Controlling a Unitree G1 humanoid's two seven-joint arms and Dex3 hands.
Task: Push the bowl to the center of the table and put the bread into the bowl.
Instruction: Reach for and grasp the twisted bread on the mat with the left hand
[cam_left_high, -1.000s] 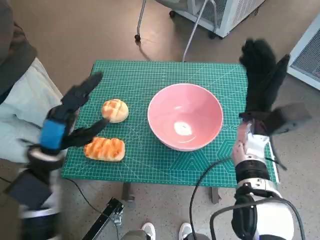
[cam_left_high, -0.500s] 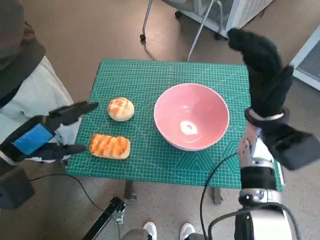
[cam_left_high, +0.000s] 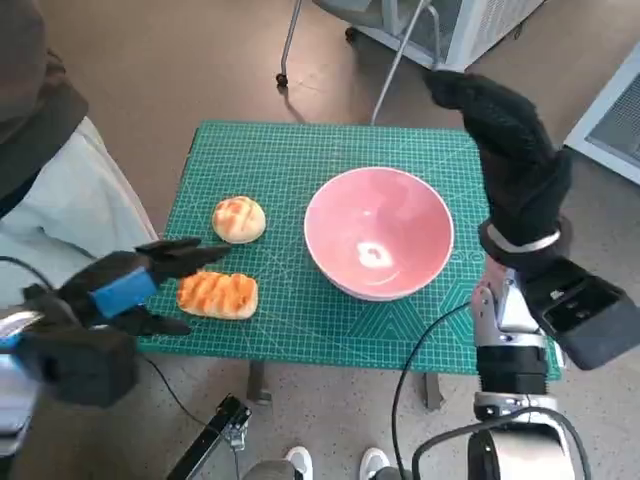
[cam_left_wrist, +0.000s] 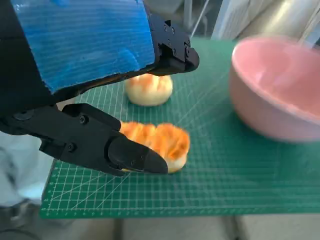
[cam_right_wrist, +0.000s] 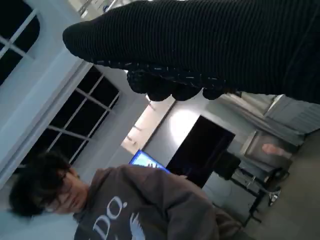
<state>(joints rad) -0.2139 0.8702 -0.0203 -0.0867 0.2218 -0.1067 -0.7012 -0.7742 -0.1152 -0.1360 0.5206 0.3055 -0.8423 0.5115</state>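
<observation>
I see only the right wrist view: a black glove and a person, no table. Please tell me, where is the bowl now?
Observer: The pink round bowl stands on the green cutting mat, a little toward the right robot hand's side of the middle.
Operator: Is my right robot hand touching it?
Observer: No. It is raised at the bowl's far right edge and holds nothing.
Operator: And the bread?
Observer: Two pieces lie on the mat, both outside the bowl: a long striped orange bread and a round pale bun.
Operator: What does the left robot hand do?
Observer: The left robot hand, blue tape on its back, has its fingers apart beside the long bread, not gripping it.
</observation>
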